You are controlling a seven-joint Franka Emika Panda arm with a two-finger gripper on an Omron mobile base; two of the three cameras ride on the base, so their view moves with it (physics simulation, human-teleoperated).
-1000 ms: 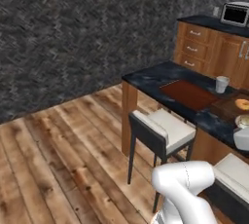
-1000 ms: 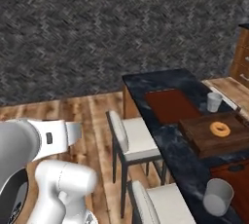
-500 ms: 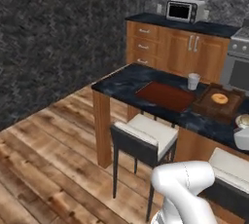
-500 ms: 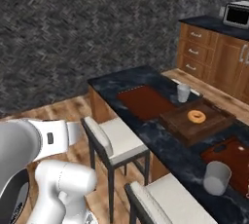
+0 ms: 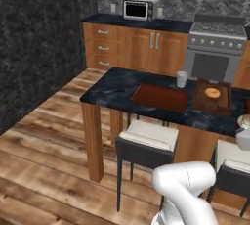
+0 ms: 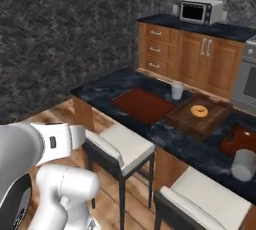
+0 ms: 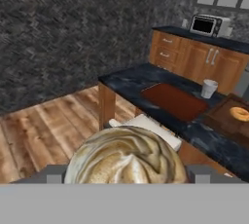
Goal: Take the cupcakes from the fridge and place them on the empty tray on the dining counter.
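A cupcake (image 7: 127,162) with a swirled tan-cream top sits at the bottom of the hand view, and my gripper (image 7: 127,175) is shut on it, a finger tip on each side. Ahead stands the dining counter (image 5: 110,88) (image 6: 97,88) (image 7: 121,79), a dark marbled slab on a wooden base. The flat reddish-brown tray (image 5: 161,97) (image 6: 142,105) (image 7: 174,101) lies on it with nothing on it. The fridge is out of view.
A grey cup (image 5: 181,78) (image 6: 177,90) stands just beyond the tray, with a wooden board holding a doughnut (image 5: 212,92) (image 6: 199,110) beside it. White-seated stools (image 5: 149,141) (image 6: 122,144) stand in front of the counter. A microwave (image 5: 139,10) and stove (image 5: 215,48) line the back wall.
The whole picture has shifted: the base has turned and driven, so the dining counter sits more central and the wall cabinets, microwave and stove have come into view.
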